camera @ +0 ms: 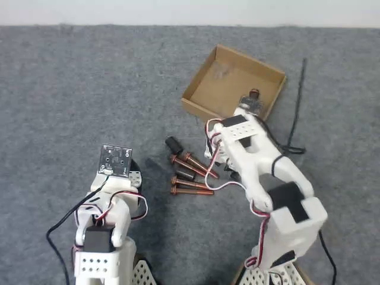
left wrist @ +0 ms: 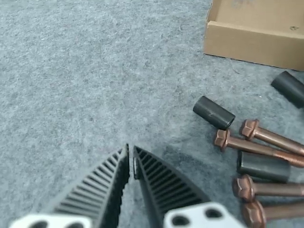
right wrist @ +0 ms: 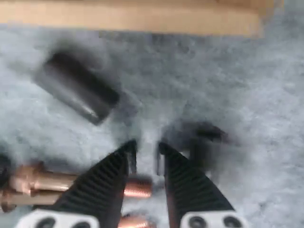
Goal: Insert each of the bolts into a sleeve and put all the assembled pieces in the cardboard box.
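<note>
One bolt seems to be assembled already, as far as the views show. The cardboard box (camera: 205, 110) sits toward the far edge of the counter (camera: 71, 89), right of the middle, and a copper-coloured bolt is already inside it. Four copper-coloured bolts (camera: 191, 182) lie loose on the grey surface near the middle of the counter, just on the near side of the box, their shafts roughly side by side.

The black sleeves are scattered among them. One sleeve (left wrist: 213, 112) lies beside the bolt heads. A second sleeve (left wrist: 263, 166) lies between two pairs of bolts. A third sleeve (left wrist: 290, 88) lies closer to the box wall. None of them has a bolt inside it. A dark, blurred shape (right wrist: 202, 140) near the right arm may be a fourth sleeve, but that cannot be told.

The left hand (left wrist: 131, 159) hangs over bare counter on the side of the bolt heads away from the shafts. Its fingers are pressed almost together with nothing between them. The right hand (right wrist: 146, 149) is low over the shaft ends of the bolts, between them and the box. Its fingers are parted a little and pinch nothing.

So most of the job remains — every loose bolt still has to be paired with a sleeve, and every pair then has to go into the box. The right hand looks best placed to take the next bolt.
</note>
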